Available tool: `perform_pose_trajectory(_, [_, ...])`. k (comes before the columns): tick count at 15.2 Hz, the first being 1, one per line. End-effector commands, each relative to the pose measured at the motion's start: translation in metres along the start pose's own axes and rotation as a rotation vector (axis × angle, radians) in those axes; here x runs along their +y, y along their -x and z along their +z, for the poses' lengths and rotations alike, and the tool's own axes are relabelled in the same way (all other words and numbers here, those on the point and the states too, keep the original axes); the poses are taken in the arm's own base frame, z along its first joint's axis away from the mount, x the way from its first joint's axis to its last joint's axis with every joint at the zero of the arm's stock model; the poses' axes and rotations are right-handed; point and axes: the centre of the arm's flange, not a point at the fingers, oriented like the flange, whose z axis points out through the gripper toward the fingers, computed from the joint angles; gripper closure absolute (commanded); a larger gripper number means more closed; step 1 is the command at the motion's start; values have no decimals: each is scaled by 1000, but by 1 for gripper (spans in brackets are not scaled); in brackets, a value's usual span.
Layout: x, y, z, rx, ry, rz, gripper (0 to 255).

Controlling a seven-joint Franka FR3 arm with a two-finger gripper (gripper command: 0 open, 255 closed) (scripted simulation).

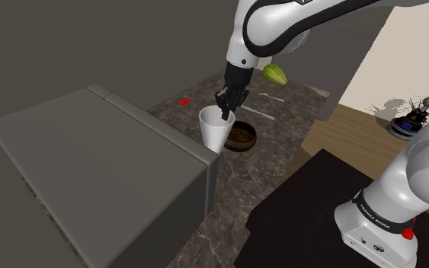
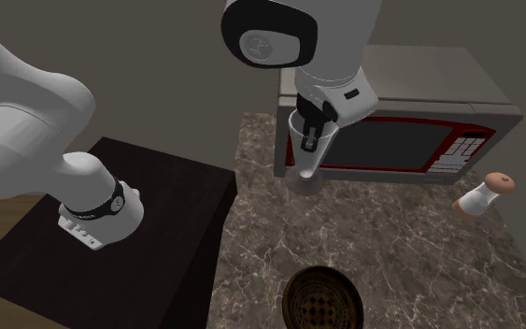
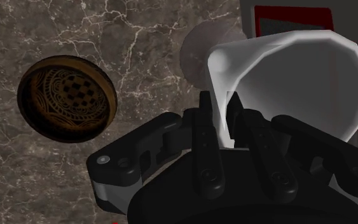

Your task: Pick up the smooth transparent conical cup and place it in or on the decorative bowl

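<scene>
Count: one cup, one bowl, one gripper. The pale, translucent, smooth-walled conical cup [image 1: 216,131] [image 2: 310,150] [image 3: 298,83] renders whitish-grey, with a wide round rim tapering to a narrow base. It stands upright: the long axis is close to vertical, mouth up and narrow end down. In the shoulder view the cup sits just above frame centre, beside the corner of the large grey box. In the second exterior view it is in the upper middle, in front of the grey microwave oven with a red-trimmed door [image 2: 410,131]. The black two-finger gripper [image 1: 225,111] [image 2: 313,131] [image 3: 220,109] comes down from above and is closed narrowly on the cup wall at the rim, with one finger inside the mouth and one outside. Whether the cup base touches the dark veined-stone tabletop [image 1: 281,148] [image 2: 410,243] [image 3: 139,44] cannot be determined. The dark brown round bowl with a patterned interior [image 1: 243,138] [image 2: 322,297] [image 3: 67,97] rests on the tabletop. It lies just right of the cup in the shoulder view and at the bottom centre of the second exterior view, apart from the cup. One white shaker with a brown cap [image 2: 483,194] lies tilted at the right of the second exterior view.
</scene>
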Motion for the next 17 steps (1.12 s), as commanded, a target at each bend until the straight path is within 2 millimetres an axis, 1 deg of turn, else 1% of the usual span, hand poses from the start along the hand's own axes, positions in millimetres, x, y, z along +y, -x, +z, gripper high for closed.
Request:
perform_pose_trajectory(1, [21,-9,-13,0,0,0,255])
perform_pose_trajectory(17, [196,-86,-102,0,0,0,255])
